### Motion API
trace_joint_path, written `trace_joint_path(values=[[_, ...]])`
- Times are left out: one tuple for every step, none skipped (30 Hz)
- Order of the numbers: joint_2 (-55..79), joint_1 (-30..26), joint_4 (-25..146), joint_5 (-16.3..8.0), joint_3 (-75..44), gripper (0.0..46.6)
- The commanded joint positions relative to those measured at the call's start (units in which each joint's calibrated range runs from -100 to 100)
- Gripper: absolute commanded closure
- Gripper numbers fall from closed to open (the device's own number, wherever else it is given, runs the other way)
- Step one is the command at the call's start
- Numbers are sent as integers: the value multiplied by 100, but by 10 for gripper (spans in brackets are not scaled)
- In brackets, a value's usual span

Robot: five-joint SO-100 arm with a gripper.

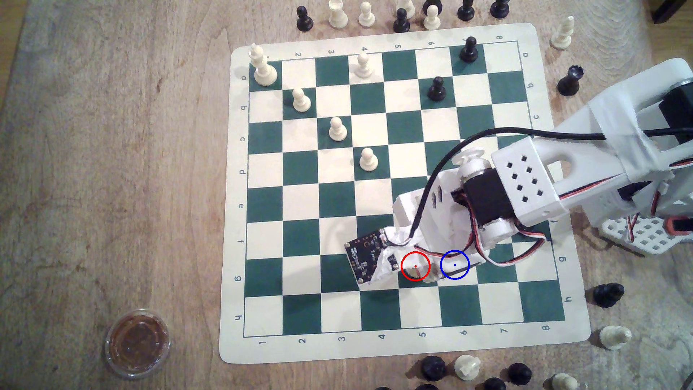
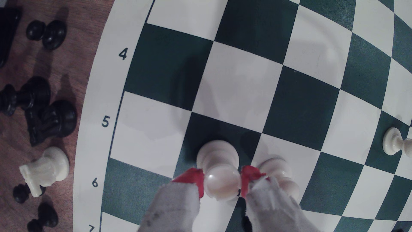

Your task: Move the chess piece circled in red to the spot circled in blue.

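The chess piece (image 2: 217, 156) is cream-white with a broad round base and stands on a dark green square in file 5. My gripper (image 2: 220, 181) has its red-tipped fingers (image 2: 191, 178) pressed against both sides of the piece's rounded top, shut on it. In the exterior view my gripper (image 1: 420, 273) hangs over the red ring and hides most of the piece. The spot (image 1: 463, 282) is the cream square under the blue ring, just to the exterior view's right of the red ring and mostly covered by the gripper body.
A smaller cream pawn (image 2: 276, 168) stands right behind one finger. Several cream pawns (image 1: 368, 159) and black pawns (image 1: 437, 89) stand farther up the board (image 1: 262, 348). Loose pieces (image 2: 53, 118) lie off its edges. A lidded cup (image 1: 137, 343) sits on the table.
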Motion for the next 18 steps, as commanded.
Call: trace_joint_path(values=[[-580, -92, 115, -73, -545, 459], [-657, -99, 173, -88, -609, 459], [-759, -107, 271, -98, -726, 459], [-911, -154, 492, -127, -935, 459], [-1030, -201, 648, -137, -1035, 459], [-1132, -240, 746, -142, -1071, 459], [-1251, -279, 861, -151, -1080, 459], [-1344, -318, 951, -156, -1071, 459], [-1565, -381, 1106, -171, -971, 459], [-1675, -404, 1164, -181, -872, 459], [-1794, -420, 1172, -190, -763, 459], [-1913, -444, 1196, -200, -636, 459], [-2006, -459, 1213, -210, -509, 459], [-2176, -506, 1213, -254, -237, 458], [-2253, -545, 1180, -283, -110, 458], [-2329, -584, 1172, -283, 17, 457], [-2388, -616, 1172, -283, 144, 457], [-2465, -655, 1172, -283, 343, 456]])
